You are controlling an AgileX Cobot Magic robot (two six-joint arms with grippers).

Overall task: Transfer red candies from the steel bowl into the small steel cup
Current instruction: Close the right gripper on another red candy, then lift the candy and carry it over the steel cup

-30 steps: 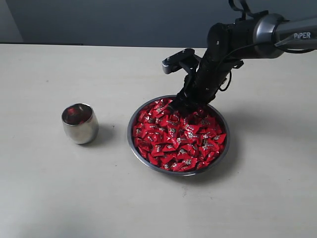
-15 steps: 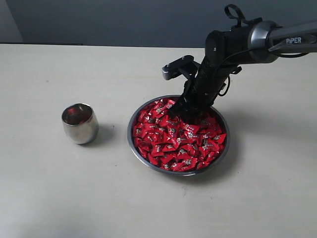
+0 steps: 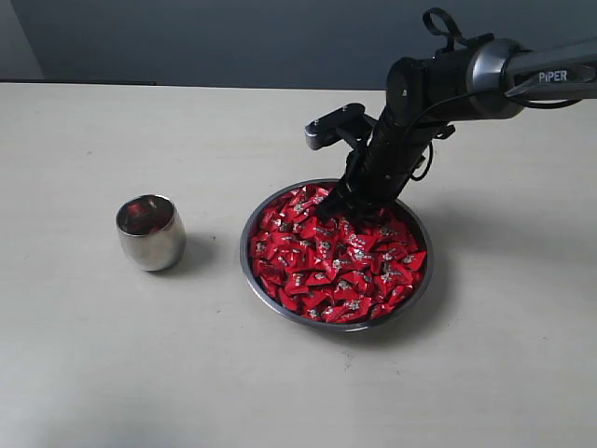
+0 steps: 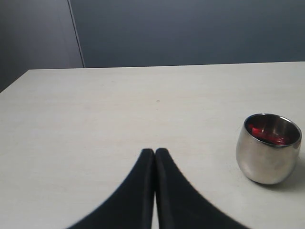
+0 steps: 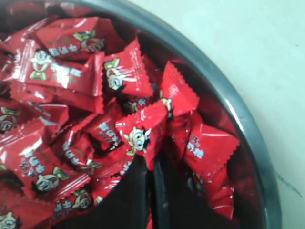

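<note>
The steel bowl (image 3: 246,266) holds a heap of red candies (image 3: 336,266). My right gripper (image 3: 334,202) dips into the far side of the heap, near the rim (image 5: 243,114). Its jaws are shut (image 5: 153,160) and pinch the edge of one red candy (image 5: 138,134), with other candies packed around the fingers. The small steel cup (image 3: 150,232) stands upright to the left of the bowl, with a few red candies (image 4: 267,135) inside. My left gripper (image 4: 155,151) is shut on nothing, high over the bare table, apart from the cup (image 4: 269,149); the exterior view does not show it.
The pale table top (image 3: 112,355) spreads around the bowl and cup. A dark wall (image 3: 233,37) runs along the table's far edge. The right arm (image 3: 485,70) reaches in from the right above the bowl's far side.
The right gripper's jaws have closed among the candies at the bowl's far side, and the arm has shifted slightly. Cup, bowl and left gripper have not moved.
</note>
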